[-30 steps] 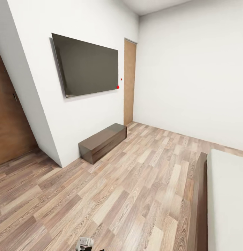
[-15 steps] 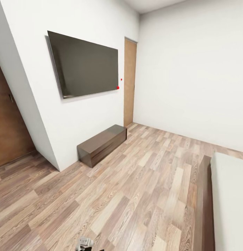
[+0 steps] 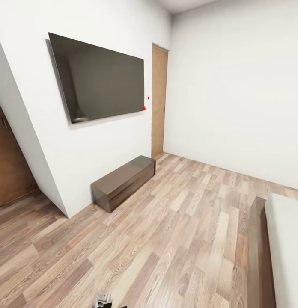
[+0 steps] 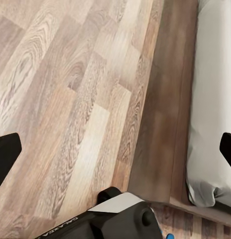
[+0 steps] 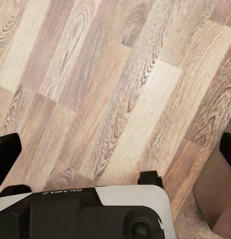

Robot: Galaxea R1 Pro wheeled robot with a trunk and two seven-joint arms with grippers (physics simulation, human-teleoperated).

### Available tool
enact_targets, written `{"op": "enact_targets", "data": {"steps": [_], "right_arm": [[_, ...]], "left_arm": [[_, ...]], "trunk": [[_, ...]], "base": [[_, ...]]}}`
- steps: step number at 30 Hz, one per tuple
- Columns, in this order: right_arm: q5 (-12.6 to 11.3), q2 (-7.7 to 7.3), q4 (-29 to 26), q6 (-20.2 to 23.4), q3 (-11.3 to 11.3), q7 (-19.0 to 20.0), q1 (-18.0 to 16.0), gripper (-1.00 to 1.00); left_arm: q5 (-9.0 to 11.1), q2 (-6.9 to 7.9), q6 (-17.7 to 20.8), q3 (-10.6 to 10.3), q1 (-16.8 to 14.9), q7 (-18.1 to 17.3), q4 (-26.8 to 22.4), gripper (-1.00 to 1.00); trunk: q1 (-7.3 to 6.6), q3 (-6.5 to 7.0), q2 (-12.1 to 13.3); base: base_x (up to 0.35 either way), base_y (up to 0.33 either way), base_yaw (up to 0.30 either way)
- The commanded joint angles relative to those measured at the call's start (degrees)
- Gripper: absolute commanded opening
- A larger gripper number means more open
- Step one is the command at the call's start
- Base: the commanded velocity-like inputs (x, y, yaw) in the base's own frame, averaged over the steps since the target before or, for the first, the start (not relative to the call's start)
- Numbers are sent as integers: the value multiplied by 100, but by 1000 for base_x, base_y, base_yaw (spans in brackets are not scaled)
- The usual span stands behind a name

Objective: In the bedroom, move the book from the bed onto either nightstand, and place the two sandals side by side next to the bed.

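In the head view, a wall-mounted television (image 3: 99, 77) hangs above a long low cabinet (image 3: 123, 182); the bed (image 3: 275, 252) lies at the right edge. In the left wrist view, the left gripper (image 4: 115, 149) is spread over floor (image 4: 60, 99) beside the bed's frame; a blue speck, perhaps 1 sandal (image 4: 169, 236), peeks out. In the right wrist view, the right gripper (image 5: 115, 149) is spread above planks.

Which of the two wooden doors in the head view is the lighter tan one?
The narrow door in the far corner, right of the TV. The other door, at the left edge, is darker brown.
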Motion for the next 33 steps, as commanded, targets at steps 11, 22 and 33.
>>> {"op": "enact_targets", "data": {"steps": [11, 22, 33], "right_arm": [[57, 2, -6, 13, -48, 31, -5, 100], [57, 2, -6, 13, -44, 31, -5, 100], [57, 2, -6, 13, -45, 31, -5, 100]], "left_arm": [[-7, 41, -11, 35, -6, -23, 9, 100], [-7, 41, -11, 34, -6, -23, 9, 100], [-7, 41, -11, 31, -6, -23, 9, 100]], "trunk": [[7, -12, -12], [7, -12, -12], [7, -12, -12]], "base": [[331, 0, -2], [331, 0, -3], [331, 0, -185]]}}
